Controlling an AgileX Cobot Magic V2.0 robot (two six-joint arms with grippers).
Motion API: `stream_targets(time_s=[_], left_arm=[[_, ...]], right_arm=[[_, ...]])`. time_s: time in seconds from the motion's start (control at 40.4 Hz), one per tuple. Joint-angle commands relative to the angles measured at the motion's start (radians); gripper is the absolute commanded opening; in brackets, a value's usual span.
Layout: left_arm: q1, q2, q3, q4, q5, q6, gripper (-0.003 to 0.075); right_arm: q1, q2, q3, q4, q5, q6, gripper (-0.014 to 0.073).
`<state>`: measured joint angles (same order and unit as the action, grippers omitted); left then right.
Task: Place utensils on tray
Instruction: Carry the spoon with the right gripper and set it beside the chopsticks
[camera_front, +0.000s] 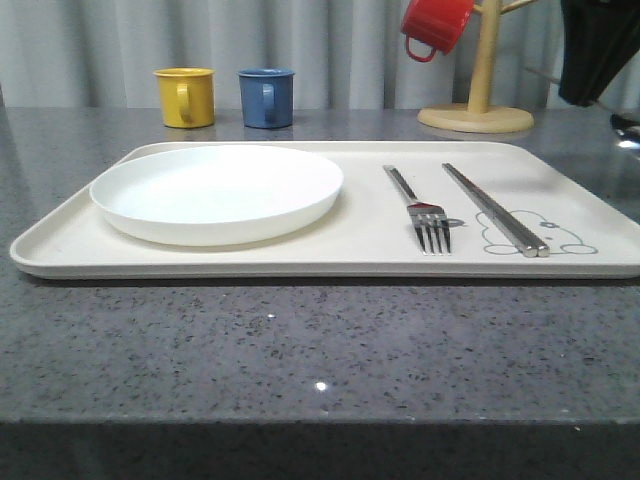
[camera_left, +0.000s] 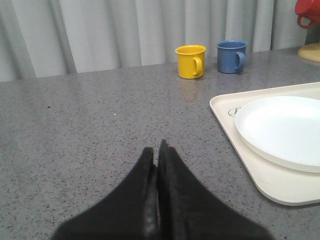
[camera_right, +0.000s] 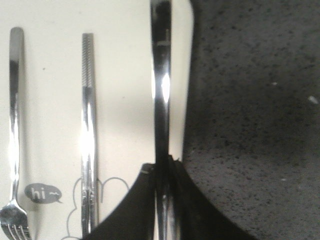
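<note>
On the grey speckled countertop (camera_front: 300, 340), nearest the robot, a large cream-white tray (camera_front: 360, 262) is laid; a round white plate (camera_front: 215, 190) is seated on its left half, and a four-tined fork (camera_front: 420, 212) and a pair of flat chopsticks (camera_front: 495, 208) are set side by side on its right half, tines toward the robot and tips away from it, the chopsticks lying across a grey rabbit drawing (camera_front: 560, 238). Seen from the left wrist, the left gripper (camera_left: 157, 150) is held over bare countertop beside the tray's left rim; its black fingers are pressed together with nothing between them. Seen from the right wrist, the right gripper (camera_right: 162, 167) is clamped on the handle of a long silver spoon (camera_right: 161, 85), which is held over the tray's right edge, beside the chopsticks; a "hi~" bubble (camera_right: 43, 193) is printed near the fork. Farther back, a yellow mug (camera_front: 185, 96) and a blue mug (camera_front: 267, 97) are stood side by side; a wooden mug tree (camera_front: 478, 100) carries a red mug (camera_front: 434, 24) before a pale curtain (camera_front: 300, 40).
</note>
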<state>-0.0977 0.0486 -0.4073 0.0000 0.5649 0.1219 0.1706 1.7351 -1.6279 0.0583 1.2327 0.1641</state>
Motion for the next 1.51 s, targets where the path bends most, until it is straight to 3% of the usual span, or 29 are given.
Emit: stream_targets(time_s=[0.0, 0.594, 0.867, 1.015, 1.313, 1.486], left_arm=[[0.001, 0.013, -0.024, -0.010, -0.085, -0.007, -0.0018], [0.001, 0.013, -0.024, -0.010, -0.085, -0.007, -0.0018], [0.001, 0.013, -0.024, -0.010, -0.085, -0.007, -0.0018], [0.001, 0.013, -0.024, -0.010, -0.085, -0.007, -0.0018], [0.001, 0.013, -0.024, -0.010, -0.085, -0.007, -0.0018], [0.001, 0.013, -0.024, -0.010, -0.085, -0.007, -0.0018]], right_arm=[[0.019, -0.012, -0.030, 0.007, 0.102, 0.020, -0.0036], [0.024, 0.112, -0.030, 0.029, 0.102, 0.048, -0.0029], [0.024, 0.112, -0.030, 0.040, 0.102, 0.050, 0.0190], [0.024, 0.103, -0.030, 0.056, 0.102, 0.050, 0.0244], [0.024, -0.043, -0.085, 0.056, 0.102, -0.004, 0.0230], [0.024, -0.170, -0.086, 0.056, 0.102, -0.060, 0.0056]])
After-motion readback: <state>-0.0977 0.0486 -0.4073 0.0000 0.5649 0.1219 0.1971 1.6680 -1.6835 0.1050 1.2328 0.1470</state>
